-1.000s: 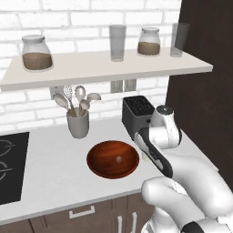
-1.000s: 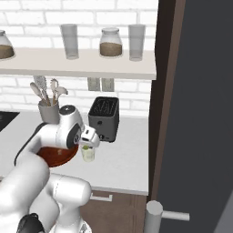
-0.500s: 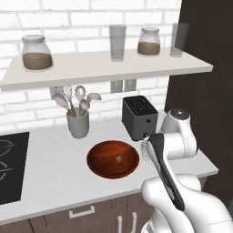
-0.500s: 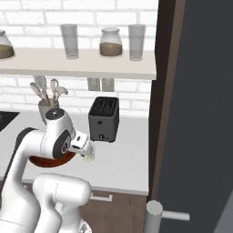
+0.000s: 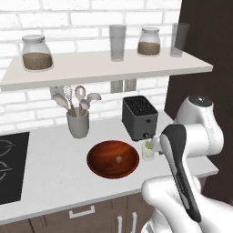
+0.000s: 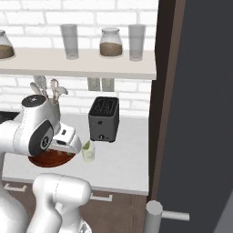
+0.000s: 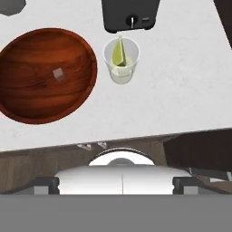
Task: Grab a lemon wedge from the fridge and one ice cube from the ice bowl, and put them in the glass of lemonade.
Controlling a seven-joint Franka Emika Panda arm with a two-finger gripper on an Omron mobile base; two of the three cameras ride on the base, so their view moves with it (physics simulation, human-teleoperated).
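Left base view. White bench (image 5: 54, 173) below a white brick wall. On it: the ice bowl (image 5: 113, 159), round, reddish-brown wood, holding one ice cube (image 5: 119, 159) near its centre. Just right of the bowl, the glass of lemonade (image 5: 148, 150), with the lemon wedge (image 5: 147, 145) showing yellow-green inside it. Behind the glass, a dark toaster (image 5: 139, 118). Left of the toaster, a grey utensil holder (image 5: 78, 124) with spoons and a whisk. Black cooktop (image 5: 10, 166) at the far left edge. Wall shelf (image 5: 104, 68) above carries two lidded jars of brown powder (image 5: 37, 53) and two tall empty grey glasses (image 5: 117, 43). No readable writing on any item. The white arm (image 5: 191, 136) crosses the lower right, its wrist beside the glass; the end effector itself is mostly hidden behind the arm.

Right base view. Glass of lemonade (image 6: 88, 151) stands on the bench in front of the toaster (image 6: 104, 119), wedge visible at its rim. Ice bowl (image 6: 51, 157) is mostly covered by the arm. The fridge (image 6: 200, 113), matte grey, fills the right side, with a silver handle end (image 6: 160, 214) low down.

Hand view. Glass (image 7: 120, 60) with lemon wedge (image 7: 118, 53) upright inside, touching the liquid. Ice bowl (image 7: 46, 74) beside it, apart from the glass; ice cube (image 7: 58, 74) lies in the bowl. Toaster (image 7: 130, 14) shows a knob, no legible label. The end effector is open; nothing is seen held.
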